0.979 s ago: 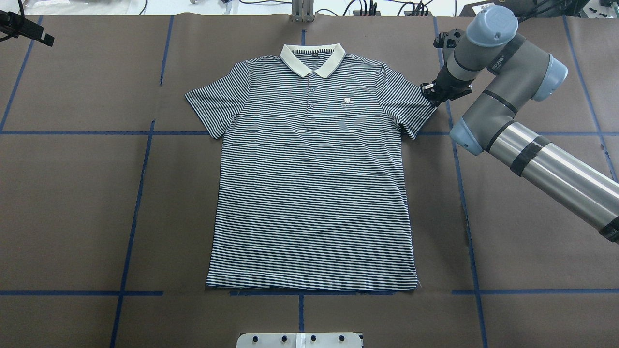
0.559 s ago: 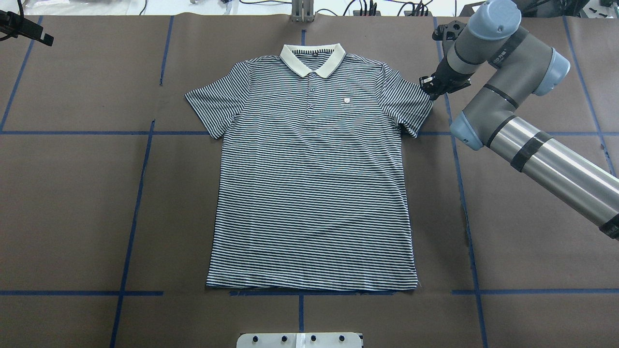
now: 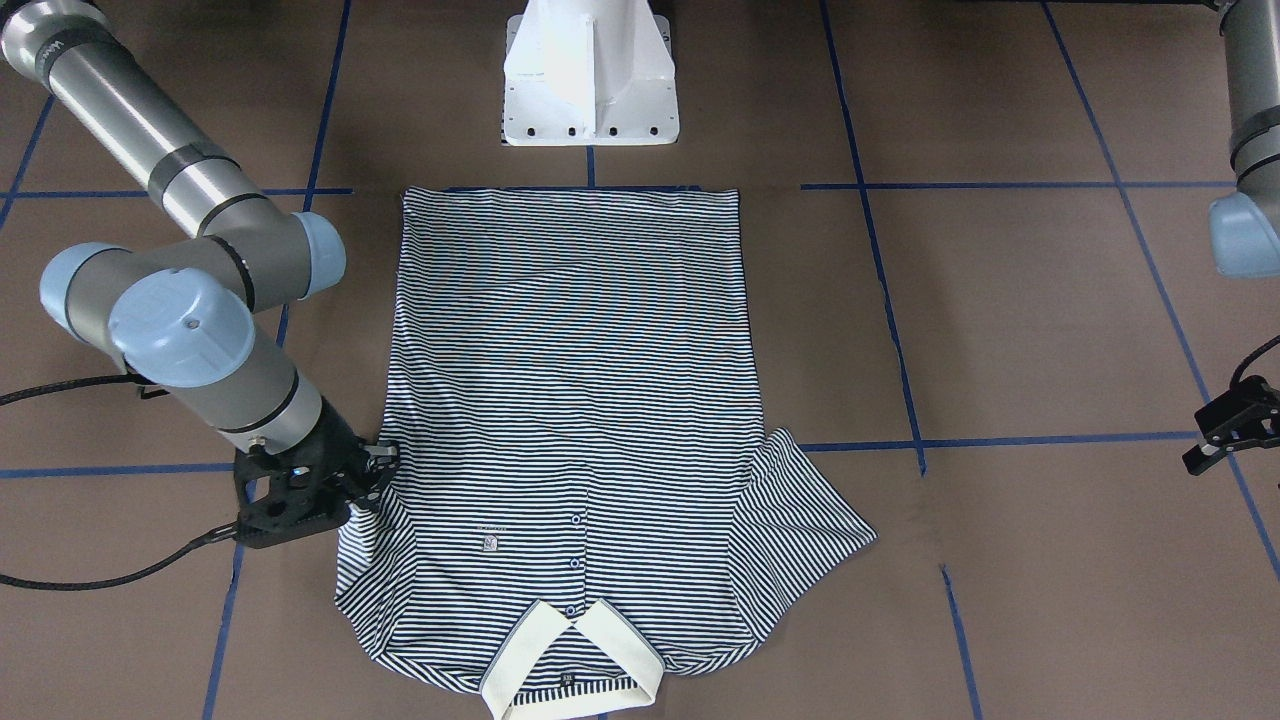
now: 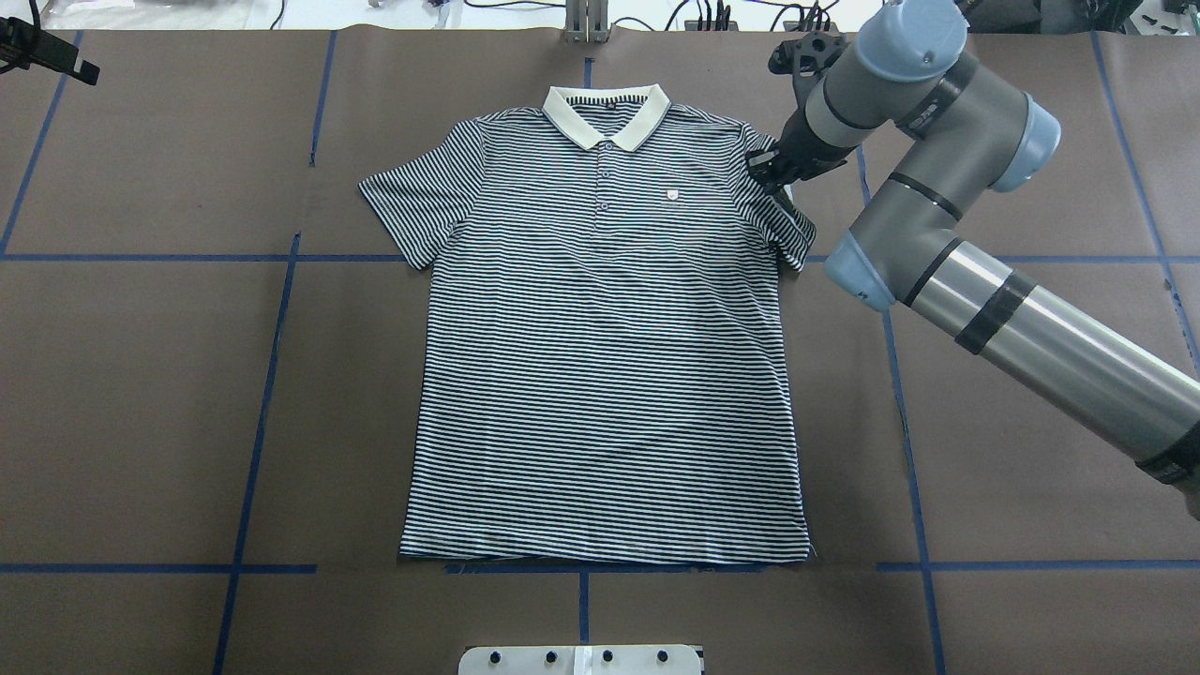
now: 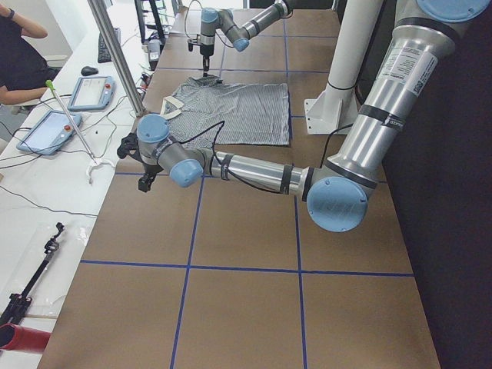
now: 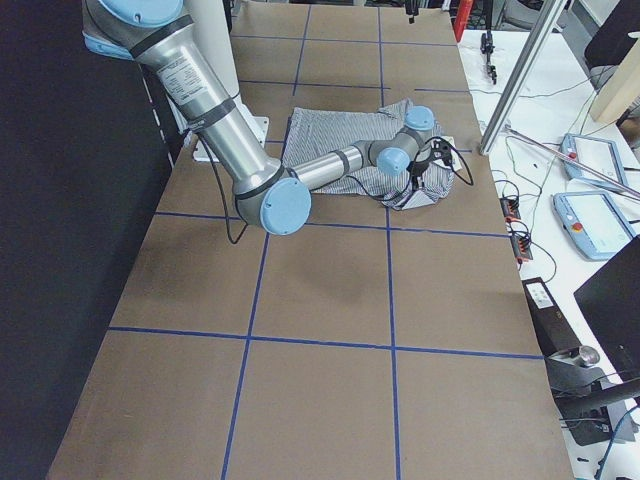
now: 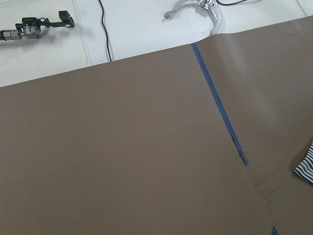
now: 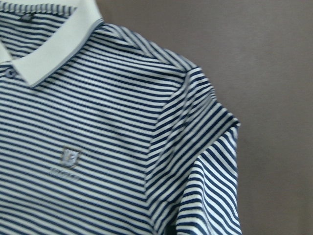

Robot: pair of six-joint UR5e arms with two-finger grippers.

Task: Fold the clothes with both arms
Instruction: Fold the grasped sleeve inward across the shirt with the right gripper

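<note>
Striped polo shirt (image 4: 600,375) flat, my right hand (image 4: 767,173) seems clamped on its sleeve (image 4: 792,225): sleeve-fold step. Next, lay sleeve inward onto shirt. Left hand (image 3: 1222,440) empty, can't tell if open or shut, well away from shirt.

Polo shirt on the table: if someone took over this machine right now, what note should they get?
Right pincer: shut on the polo shirt at its right sleeve, which is bunched inward.
Left pincer: hovers over bare table, well off the shirt; open or shut unclear.
Shirt: face up, body flat, collar away from the robot.
Done: one sleeve gripped, no fold finished.
Left: probably both sleeves in, then the body.
</note>
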